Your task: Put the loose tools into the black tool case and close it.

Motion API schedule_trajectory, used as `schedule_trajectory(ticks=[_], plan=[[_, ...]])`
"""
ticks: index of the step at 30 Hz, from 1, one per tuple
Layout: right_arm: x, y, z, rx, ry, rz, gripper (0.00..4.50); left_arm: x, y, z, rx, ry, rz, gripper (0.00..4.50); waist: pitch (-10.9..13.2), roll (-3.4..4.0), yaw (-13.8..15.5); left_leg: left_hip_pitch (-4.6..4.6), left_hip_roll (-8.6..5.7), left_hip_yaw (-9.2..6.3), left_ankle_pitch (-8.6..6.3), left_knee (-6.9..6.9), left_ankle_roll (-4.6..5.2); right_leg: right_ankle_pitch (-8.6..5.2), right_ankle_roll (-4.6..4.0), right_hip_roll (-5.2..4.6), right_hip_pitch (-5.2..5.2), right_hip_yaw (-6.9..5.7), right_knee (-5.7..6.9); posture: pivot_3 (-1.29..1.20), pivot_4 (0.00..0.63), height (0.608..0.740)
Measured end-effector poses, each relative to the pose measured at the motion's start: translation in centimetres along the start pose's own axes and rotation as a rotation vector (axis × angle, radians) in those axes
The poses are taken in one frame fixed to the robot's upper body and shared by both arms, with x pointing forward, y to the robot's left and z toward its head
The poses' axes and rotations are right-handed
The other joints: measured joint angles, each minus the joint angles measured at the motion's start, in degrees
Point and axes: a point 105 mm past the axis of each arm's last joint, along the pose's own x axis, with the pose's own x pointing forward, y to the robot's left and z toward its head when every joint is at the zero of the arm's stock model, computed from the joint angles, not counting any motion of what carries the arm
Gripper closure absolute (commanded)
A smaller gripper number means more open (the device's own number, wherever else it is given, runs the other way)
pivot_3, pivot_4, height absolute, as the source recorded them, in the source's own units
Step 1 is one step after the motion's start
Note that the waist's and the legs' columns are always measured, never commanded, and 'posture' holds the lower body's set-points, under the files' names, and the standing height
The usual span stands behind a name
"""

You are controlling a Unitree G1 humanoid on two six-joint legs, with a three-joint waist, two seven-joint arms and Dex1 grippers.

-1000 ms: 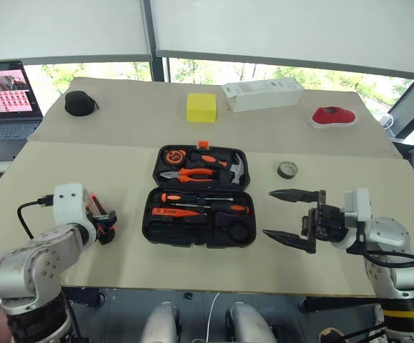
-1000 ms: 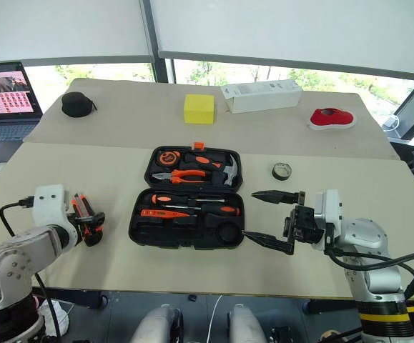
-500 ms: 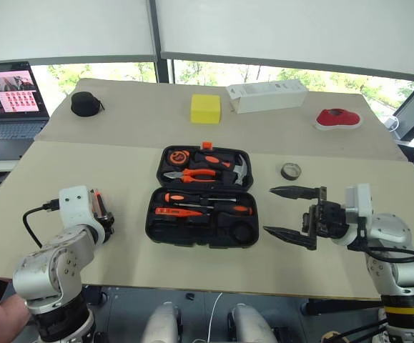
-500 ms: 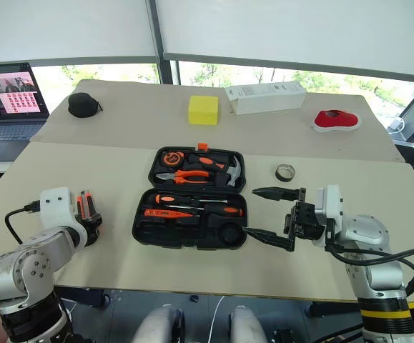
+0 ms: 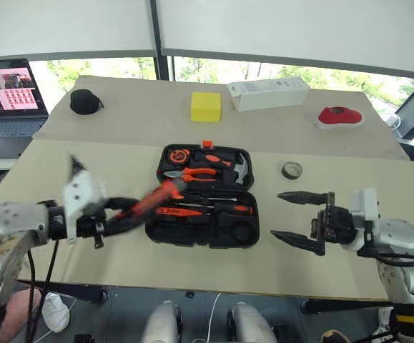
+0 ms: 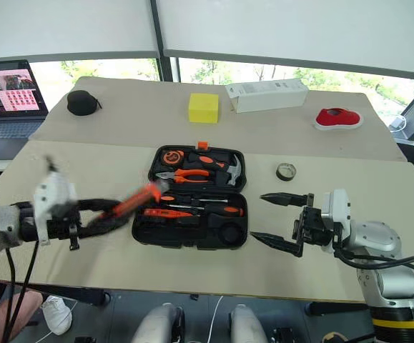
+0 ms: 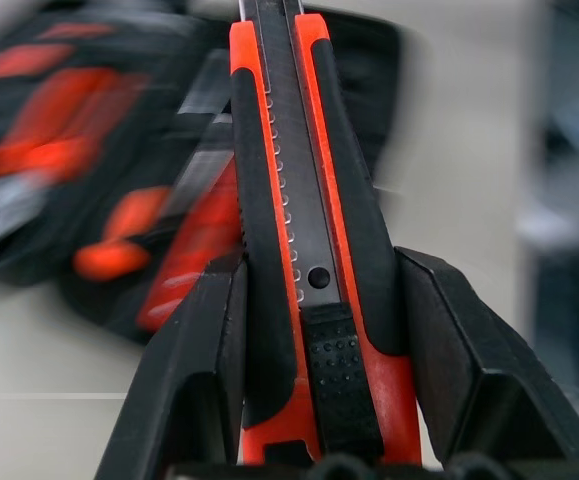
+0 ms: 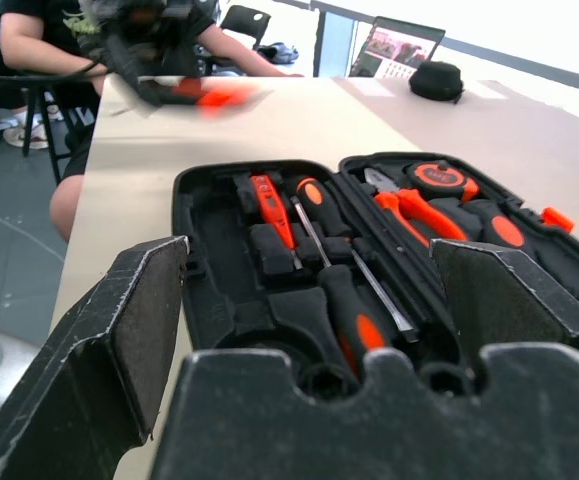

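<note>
The case [image 5: 204, 196] lies open in the middle of the counter [image 5: 128, 128]. It is black plastic with rounded corners and a small orange latch [image 5: 205, 144] on its far edge. Its two halves lie flat and have moulded slots. In the far half sit the pliers [image 5: 191, 174] with orange handles, a hammer [image 5: 237, 168] and a round tape measure [image 5: 172, 154]. In the near half lie a screwdriver [image 5: 214, 207] with an orange-and-black handle, another one [image 5: 180, 196] just behind it, and a small all-orange screwdriver [image 5: 175, 211].

The left tool [image 5: 115, 216] is closed on the knife [image 5: 151, 199], holding it at its rear end. The knife is long and thin, orange with black sides, and in the left wrist view a ribbed black slider [image 7: 336, 345] runs along its middle between the two fingers [image 7: 201, 350]. The knife is in the air and points toward the left edge of the case; its front end is over the near half's far left corner. It looks blurred.

The right tool [image 5: 298, 219] hangs just to the right of the case, pointing at it, with its fingers wide apart and nothing between them.

The small dark tape roll [image 5: 291, 170] lies on the counter to the right of the case, behind the right tool and apart from both.
</note>
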Motion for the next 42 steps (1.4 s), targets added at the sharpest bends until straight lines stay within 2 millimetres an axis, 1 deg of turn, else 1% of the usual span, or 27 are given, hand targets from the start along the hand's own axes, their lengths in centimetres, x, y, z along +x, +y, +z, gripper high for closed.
schedule_trajectory(ticks=[3,6,8,12,13,20,27,32,34,35,37,39,40,42], plan=[[-0.6,0.5,-0.1,0.024,0.033,0.012,0.0,2.4,0.9,0.2,0.079,0.06,-0.085,2.76,0.0,-0.02,0.29,-0.16,0.03,0.06,0.01,0.01,0.05,0.1,0.24,0.14,-0.09,0.03,-0.05,0.0,0.15,0.74],[-1.4,1.2,-0.1,0.043,0.058,0.004,0.0,4.5,1.9,0.1,0.117,0.115,-0.108,2.76,0.01,-0.03,0.17,-0.26,0.02,-0.04,-0.02,0.01,0.09,0.04,0.31,0.22,-0.15,0.03,-0.04,0.0,0.15,0.74],[-1.8,1.6,0.0,0.042,0.079,-0.001,0.0,5.3,2.4,-0.2,0.13,0.153,-0.11,2.76,0.01,-0.03,-0.04,-0.32,0.02,-0.06,-0.02,0.02,0.09,0.04,0.31,0.24,-0.2,0.05,-0.04,0.0,0.15,0.74],[-2.7,2.3,-0.1,0.051,0.106,-0.025,0.0,5.6,3.0,-1.7,0.109,0.22,-0.091,2.76,0.01,-0.03,-0.28,-0.31,0.03,-0.11,-0.02,0.05,0.1,0.04,0.32,0.24,-0.19,0.04,0.02,0.0,0.15,0.74],[-2.7,2.4,-0.1,0.053,0.108,-0.026,0.0,5.7,3.0,-1.8,0.106,0.222,-0.091,2.76,0.01,-0.03,-0.24,-0.31,0.02,-0.11,-0.02,0.09,0.1,0.04,0.33,0.23,-0.18,0.04,0.04,0.0,0.15,0.74],[-2.6,3.3,0.2,0.066,0.105,-0.042,0.0,6.8,2.7,-1.1,0.141,0.192,-0.13,2.76,0.01,-0.03,0.17,-0.31,0.02,-0.13,-0.02,0.35,0.1,0.02,0.37,0.21,-0.09,0.03,0.14,0.0,0.15,0.74],[-2.6,3.4,0.2,0.079,0.103,-0.057,0.0,6.9,2.8,-1.1,0.205,0.23,-0.13,2.76,0.0,-0.02,0.24,-0.2,0.02,-0.15,-0.02,0.41,0.1,0.03,0.37,0.22,0.01,0.02,0.2,0.0,0.15,0.74],[-2.6,3.3,0.2,0.078,0.099,-0.061,0.0,6.5,3.1,-1.8,0.207,0.276,-0.107,2.76,-0.01,0.0,0.06,-0.15,0.03,-0.16,-0.02,0.41,0.1,0.02,0.37,0.24,0.03,0.04,0.24,0.0,0.15,0.74],[-2.6,3.2,0.3,0.073,0.097,-0.063,0.0,6.5,3.1,-1.8,0.203,0.277,-0.107,1.74,-0.01,0.0,0.07,-0.15,0.03,-0.16,-0.02,0.41,0.1,0.03,0.37,0.24,0.03,0.04,0.24,0.0,0.15,0.74],[-2.5,3.1,0.4,0.069,0.095,-0.063,0.0,6.4,3.3,-1.8,0.204,0.278,-0.097,1.59,-0.01,0.0,0.04,-0.15,0.03,-0.16,-0.02,0.41,0.1,0.03,0.37,0.24,0.03,0.04,0.24,0.0,0.15,0.74],[-2.5,3.0,0.4,0.068,0.093,-0.067,0.0,6.2,3.7,-1.8,0.199,0.274,-0.074,0.73,-0.01,0.01,-0.11,-0.15,0.04,-0.17,-0.02,0.41,0.1,0.02,0.37,0.25,0.02,0.04,0.24,0.0,0.15,0.74],[-2.5,3.0,0.4,0.068,0.093,-0.071,0.0,6.2,3.9,-1.6,0.182,0.242,-0.061,0.06,-0.01,0.0,-0.15,-0.16,0.04,-0.17,-0.02,0.41,0.1,0.02,0.37,0.25,0.02,0.04,0.24,0.0,0.15,0.74],[-2.4,2.9,0.4,0.068,0.092,-0.07,0.0,6.3,4.0,-1.4,0.174,0.219,-0.058,0.06,-0.01,0.0,-0.12,-0.17,0.03,-0.17,-0.02,0.41,0.1,0.02,0.37,0.24,0.01,0.04,0.24,0.0,0.15,0.74],[-2.3,2.7,0.6,0.056,0.085,-0.067,0.0,6.9,3.4,-0.4,0.151,0.118,-0.094,0.06,-0.01,0.0,-0.1,-0.21,0.03,-0.18,-0.02,0.44,0.1,0.03,0.37,0.22,-0.01,0.04,0.24,0.0,0.15,0.74]])
